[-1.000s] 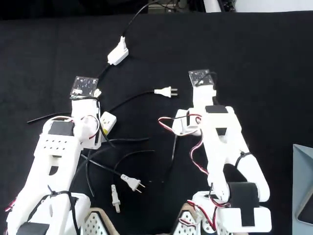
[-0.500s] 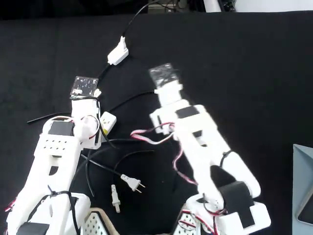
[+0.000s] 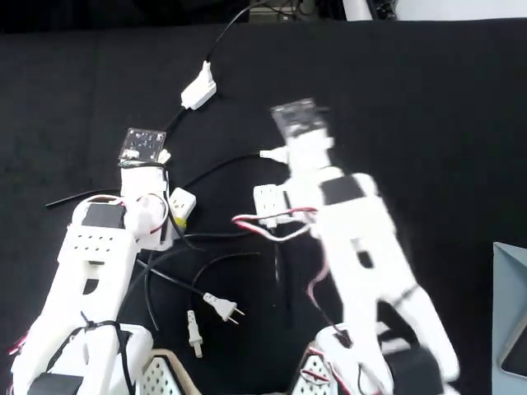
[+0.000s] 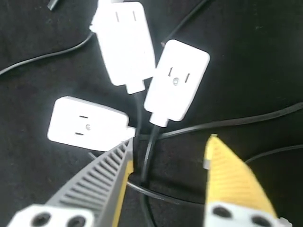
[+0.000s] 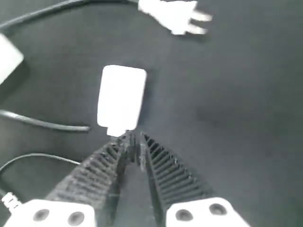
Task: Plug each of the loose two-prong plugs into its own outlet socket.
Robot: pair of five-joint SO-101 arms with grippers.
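In the left wrist view three white outlet sockets (image 4: pixel 177 85) (image 4: pixel 125 42) (image 4: pixel 87 125) lie face up, close together. My left gripper (image 4: pixel 170 142) hangs open just short of them, with black cords running between its fingers. In the right wrist view another white socket block (image 5: pixel 122 97) lies right at the tips of my right gripper (image 5: pixel 135 139), which is shut on that block's cord. A white two-prong plug (image 5: pixel 177 16) lies beyond it. From above, that plug (image 3: pixel 276 154) sits beside the right arm (image 3: pixel 338 193). Two more loose plugs (image 3: pixel 222 309) (image 3: pixel 195 333) lie near the front.
A white socket (image 3: pixel 198 89) on a black cable lies at the back. Loose black cords (image 3: pixel 206 263) cross the mat between the arms. A grey-blue object (image 3: pixel 510 304) stands at the right edge. The left arm (image 3: pixel 99 239) covers the front left.
The right arm swung a little left, then partly back to the right, and rose. The left arm and the plugs stayed put.
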